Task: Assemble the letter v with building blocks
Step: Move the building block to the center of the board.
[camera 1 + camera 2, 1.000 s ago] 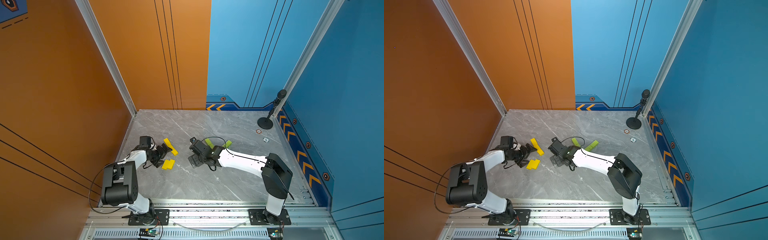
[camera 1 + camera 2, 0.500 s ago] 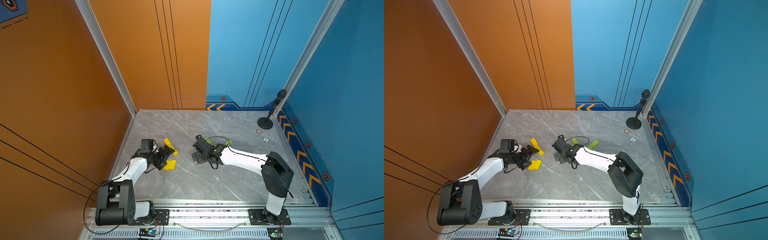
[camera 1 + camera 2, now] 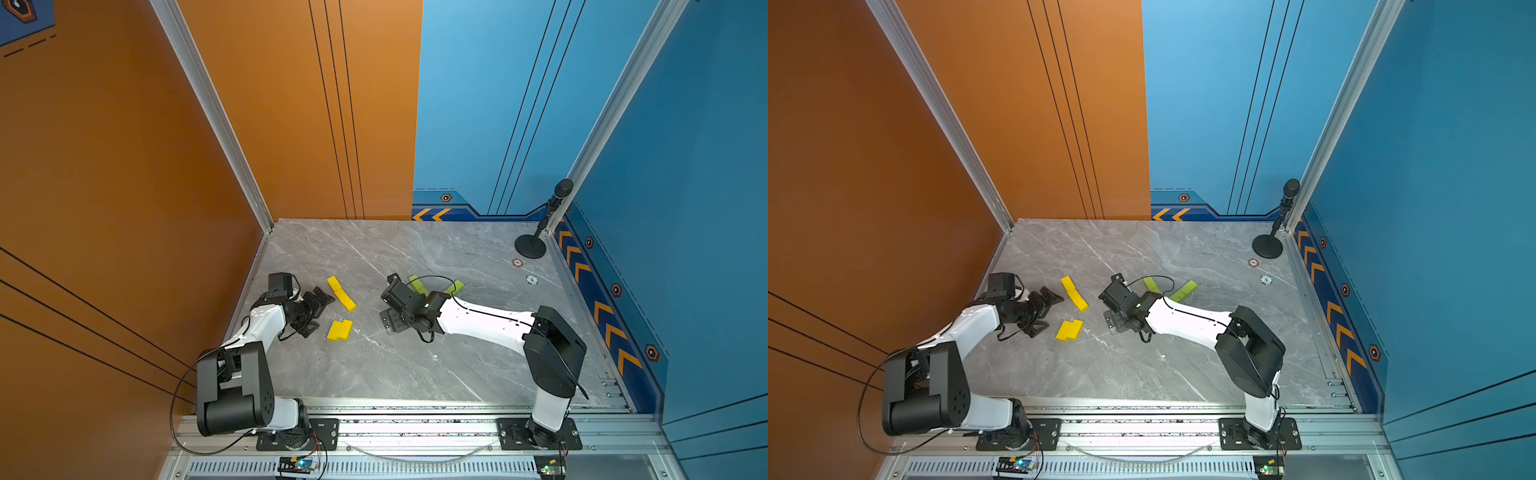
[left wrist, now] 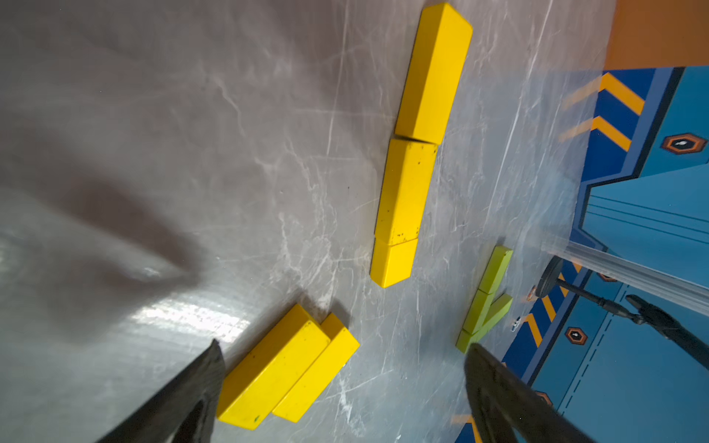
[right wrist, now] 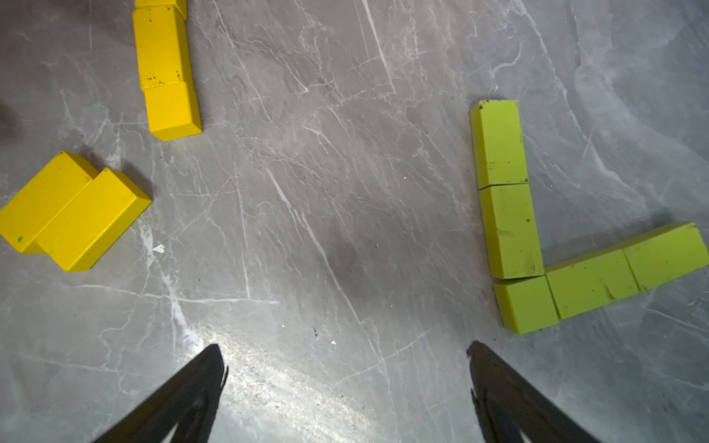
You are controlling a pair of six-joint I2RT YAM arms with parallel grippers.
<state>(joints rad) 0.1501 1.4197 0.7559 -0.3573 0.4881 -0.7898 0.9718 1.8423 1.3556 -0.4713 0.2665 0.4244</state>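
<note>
Grey marble tabletop (image 3: 374, 374), bearing all items. Left arm (image 3: 266, 324) and right arm (image 3: 482, 326): white and black, both reaching low over the surface toward its middle. Microphone stand (image 3: 530, 247): black, round base, far right corner. Left gripper (image 3: 322, 314): jaws spread wide, holding nothing, just beside the yellow blocks. Right gripper (image 5: 344, 347): jaws spread wide, empty, over bare marble between the yellow and green groups. Green blocks (image 5: 510, 230): five pieces laid flat as a V, two bricks end to end in each arm and a cube (image 5: 525, 303) at the point; partly hidden behind the right arm in both top views. Yellow row (image 3: 341, 293): three pieces end to end, slightly bent, left of centre. Yellow pair (image 3: 339, 329): two bricks side by side, offset lengthwise, near the row's closer end but apart from it.
</note>
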